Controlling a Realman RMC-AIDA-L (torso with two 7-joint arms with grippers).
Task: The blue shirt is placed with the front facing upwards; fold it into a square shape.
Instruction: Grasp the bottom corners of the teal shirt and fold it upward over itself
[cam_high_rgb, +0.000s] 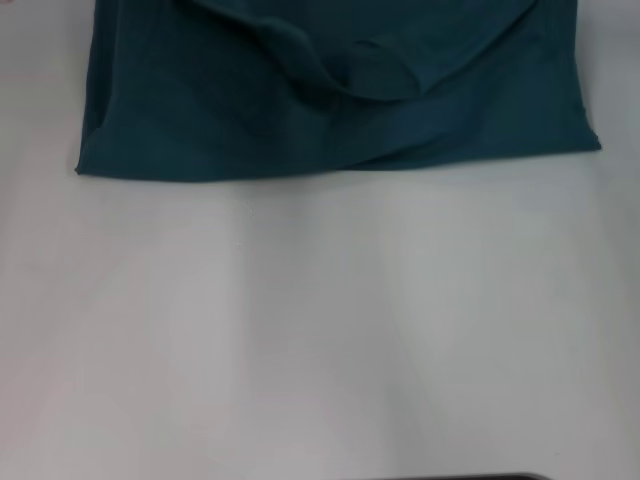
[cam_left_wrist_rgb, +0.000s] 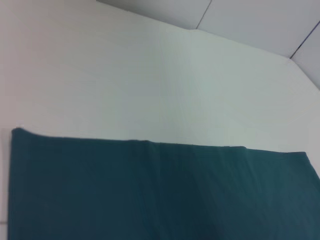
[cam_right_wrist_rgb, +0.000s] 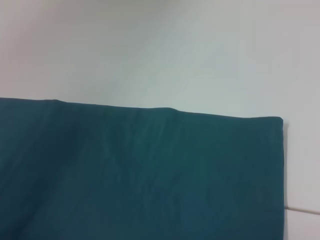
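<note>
A: Shirt (cam_high_rgb: 330, 100)?
B: Partly on the table (cam_high_rgb: 320, 330), its far part held up, toward 12 o'clock in the head view; folded layers, a curved fold on top, straight near edge.
A: Grippers?
B: Neither shows in any view, so open or closed, can't tell.

The blue shirt (cam_high_rgb: 200, 110), dark teal and partly folded, lies only partly on the white bench (cam_high_rgb: 320, 330), its far part held up, its straight near edge running left to right, with a curved fold of cloth lying across its upper layer near the middle.
</note>
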